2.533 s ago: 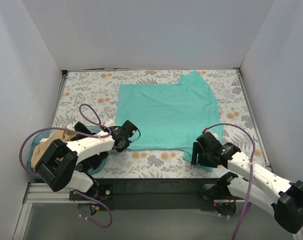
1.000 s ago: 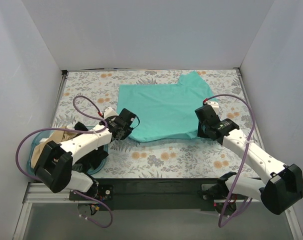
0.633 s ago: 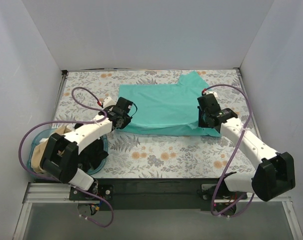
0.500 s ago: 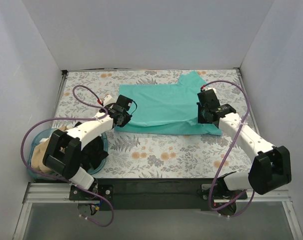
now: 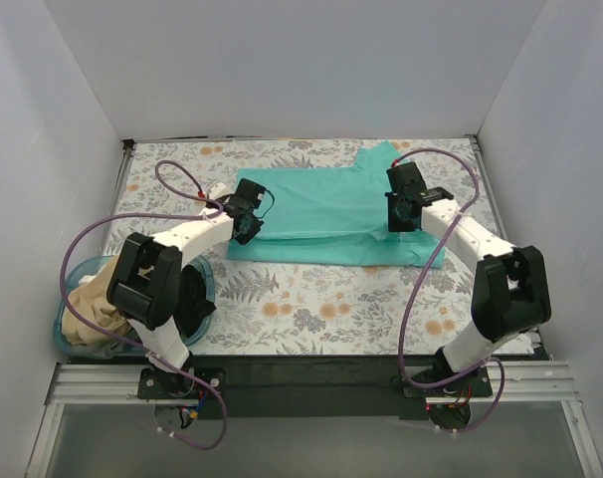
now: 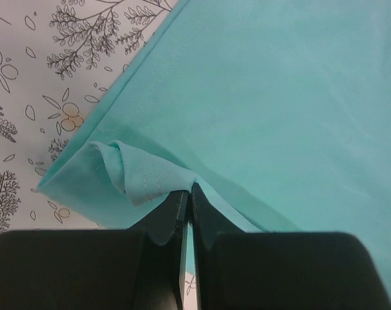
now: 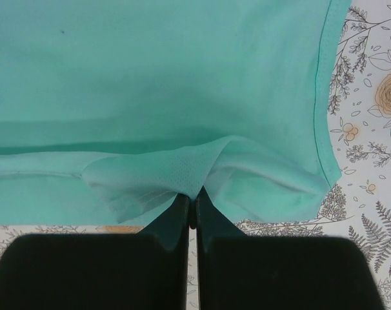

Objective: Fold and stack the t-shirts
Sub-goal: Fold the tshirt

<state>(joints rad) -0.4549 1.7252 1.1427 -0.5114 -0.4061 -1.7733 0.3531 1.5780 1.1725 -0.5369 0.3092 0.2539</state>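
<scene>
The teal-green t-shirt point(image 5: 321, 214) lies across the back half of the flowered table, its near part doubled over toward the back. My left gripper point(image 5: 245, 221) is shut on the shirt's left hem corner point(image 6: 144, 177). My right gripper point(image 5: 401, 214) is shut on the near sleeve, and both pinches lift the cloth slightly. The tan-beige t-shirt point(image 5: 93, 319) sits bunched in the blue basket point(image 5: 68, 334) at the near left.
White walls close in the table at the back and both sides. Purple cables point(image 5: 182, 184) loop off both arms above the table. Bare flowered tabletop point(image 5: 321, 299) shows between the shirt and the black front rail point(image 5: 301, 383).
Both grippers have carried the shirt's near side away from the front edge toward the back, folding the lower part over the upper. The arms are stretched further out.
</scene>
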